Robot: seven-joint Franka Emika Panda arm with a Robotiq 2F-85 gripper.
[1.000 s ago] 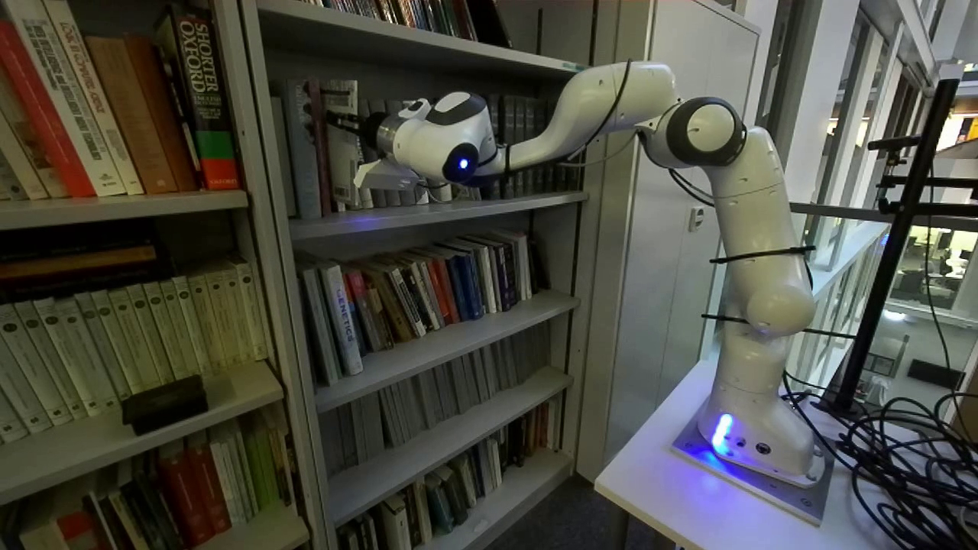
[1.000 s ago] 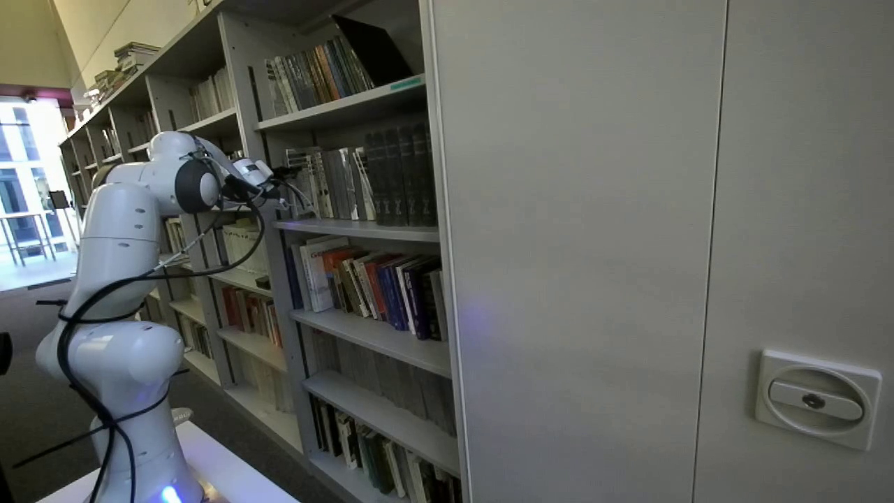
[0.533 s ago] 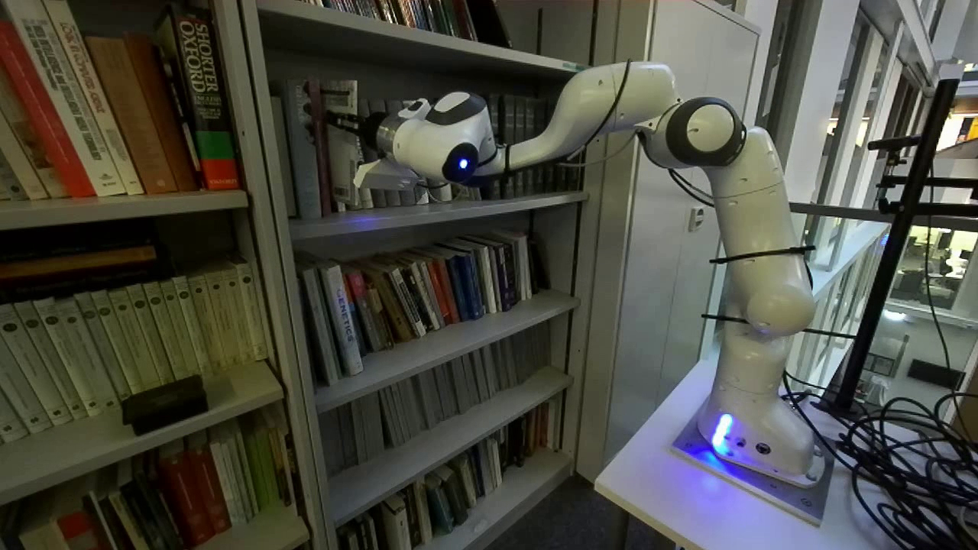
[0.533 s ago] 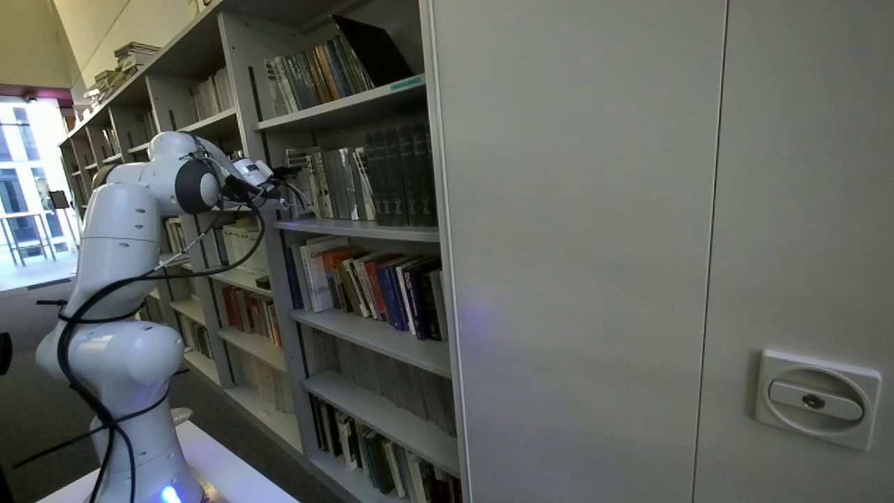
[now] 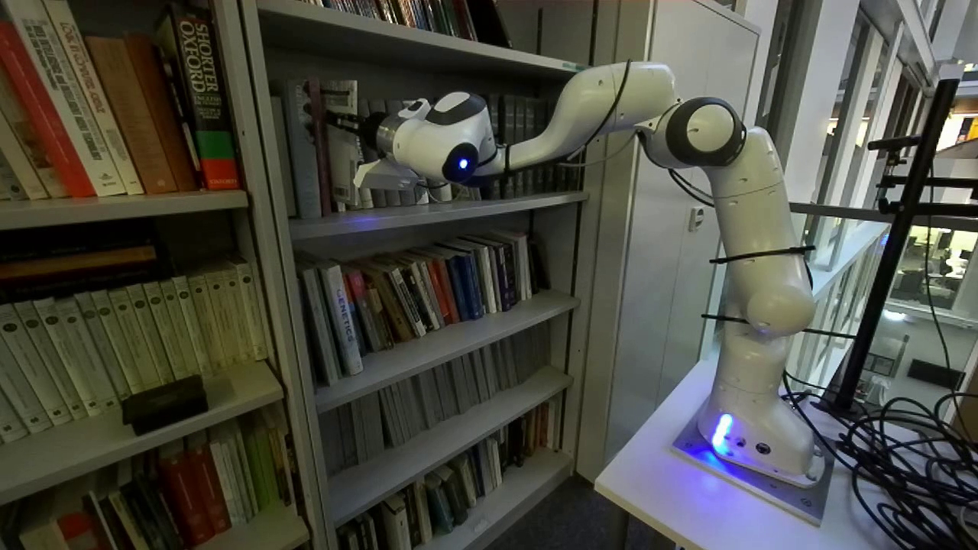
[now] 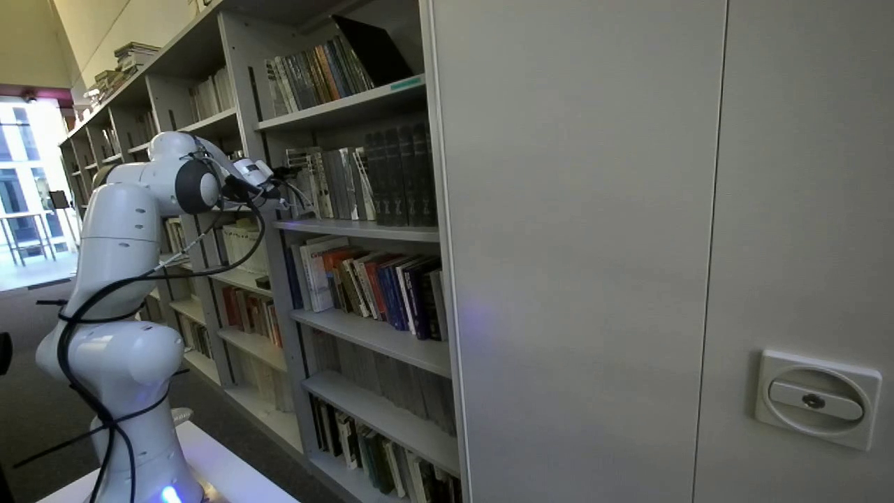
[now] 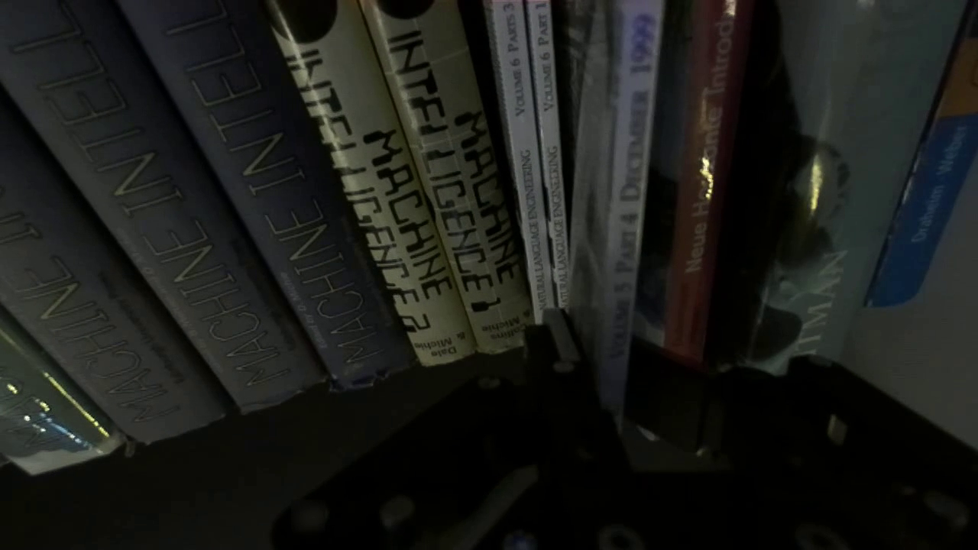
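While end effector (image 7: 611, 355) grips journal (image 7: 636, 191) | spine edge (image 7: 617, 374) protrudes | room beneath shelf (image 5: 428, 38)

Black box (image 5: 166, 402) (shelved), pale cabinet door (image 6: 580, 244); oval handle (image 6: 816, 402)

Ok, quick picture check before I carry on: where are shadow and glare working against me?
Wrist view: dim, the gripper nearly black where it grips the thin journal, with glare streaks on the red spine; in both exterior views, the arm's blue base light tints the white table; in an exterior view, the far window is washed out.
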